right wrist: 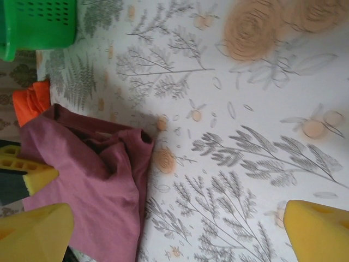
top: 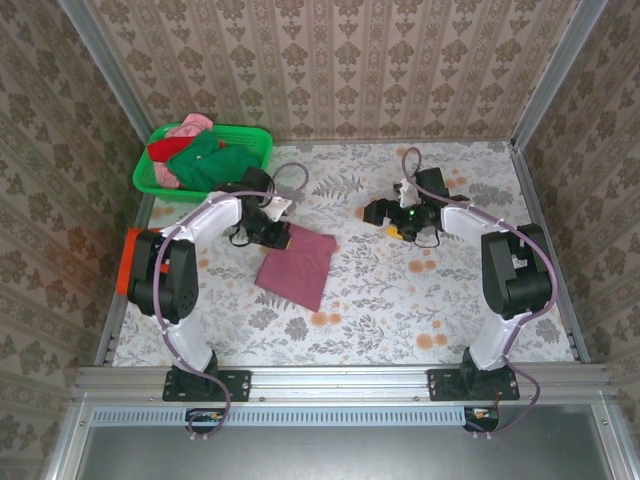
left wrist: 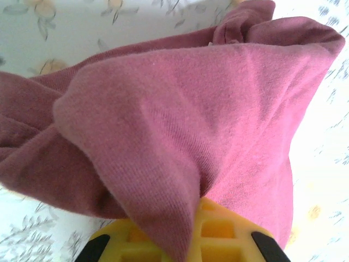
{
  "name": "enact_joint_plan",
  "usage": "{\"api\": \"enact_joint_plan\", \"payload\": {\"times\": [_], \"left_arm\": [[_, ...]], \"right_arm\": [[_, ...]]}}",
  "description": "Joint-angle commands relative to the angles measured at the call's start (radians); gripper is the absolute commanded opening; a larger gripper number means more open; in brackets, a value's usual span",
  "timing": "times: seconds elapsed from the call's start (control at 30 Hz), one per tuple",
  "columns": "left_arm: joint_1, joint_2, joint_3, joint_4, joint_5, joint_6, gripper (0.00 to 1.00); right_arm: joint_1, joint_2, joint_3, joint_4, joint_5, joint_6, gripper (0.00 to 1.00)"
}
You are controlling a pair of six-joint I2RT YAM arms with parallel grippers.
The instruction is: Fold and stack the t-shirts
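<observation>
A maroon t-shirt (top: 296,262) lies folded into a rough rectangle left of the table's middle. My left gripper (top: 268,227) sits at its far left corner, shut on a bunched fold of the cloth. In the left wrist view the maroon t-shirt (left wrist: 180,120) drapes over the yellow fingers (left wrist: 223,234). My right gripper (top: 400,216) hovers to the right of the shirt, apart from it. It is open (right wrist: 174,232) over bare table, with the maroon t-shirt (right wrist: 92,185) at its left. Green, red and pink t-shirts (top: 195,155) lie heaped in the basket.
The green plastic basket (top: 255,140) stands at the back left corner, also at the top left of the right wrist view as a green wall (right wrist: 38,24). An orange-red shape (right wrist: 32,101) shows beyond the shirt. Patterned walls enclose the flowered table (top: 420,300).
</observation>
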Motion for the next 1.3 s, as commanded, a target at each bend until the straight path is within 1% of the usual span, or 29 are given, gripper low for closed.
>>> {"api": "enact_joint_plan", "payload": {"times": [0.0,0.13,0.27,0.4,0.5,0.53,0.73,0.87,0.93,1.03,1.17,1.27], "left_arm": [[0.038,-0.027,0.026,-0.155,-0.093,0.115,0.00],[0.090,-0.057,0.018,-0.193,-0.182,0.160,0.00],[0.177,-0.075,0.004,-0.210,-0.259,0.191,0.00],[0.285,-0.108,0.001,-0.199,-0.280,0.209,0.00],[0.364,-0.144,-0.008,-0.185,-0.283,0.240,0.00],[0.389,-0.153,-0.008,-0.182,-0.280,0.253,0.00],[0.515,-0.177,0.011,-0.179,-0.241,0.302,0.00],[0.577,-0.171,0.035,-0.188,-0.235,0.330,0.00],[0.602,-0.164,0.051,-0.200,-0.239,0.348,0.00],[0.638,-0.156,0.078,-0.220,-0.254,0.382,0.00],[0.683,-0.142,0.162,-0.314,-0.254,0.411,0.00],[0.698,-0.140,0.210,-0.356,-0.266,0.426,0.00]], "right_arm": [[0.047,-0.043,-0.020,0.110,-0.051,-0.067,1.00],[0.111,-0.035,0.007,0.154,-0.101,-0.096,1.00],[0.180,-0.008,0.058,0.164,-0.154,-0.136,1.00],[0.250,-0.032,0.038,0.298,-0.187,-0.200,1.00],[0.277,-0.034,0.071,0.367,-0.196,-0.166,1.00],[0.292,-0.033,0.093,0.368,-0.197,-0.187,1.00],[0.402,-0.034,0.274,0.156,-0.131,-0.430,1.00],[0.462,-0.012,0.377,0.025,-0.140,-0.548,1.00],[0.483,0.001,0.412,-0.006,-0.148,-0.568,1.00],[0.501,0.015,0.423,-0.003,-0.150,-0.552,1.00],[0.515,0.023,0.413,-0.011,-0.142,-0.540,1.00],[0.520,0.020,0.403,-0.020,-0.145,-0.543,1.00]]}}
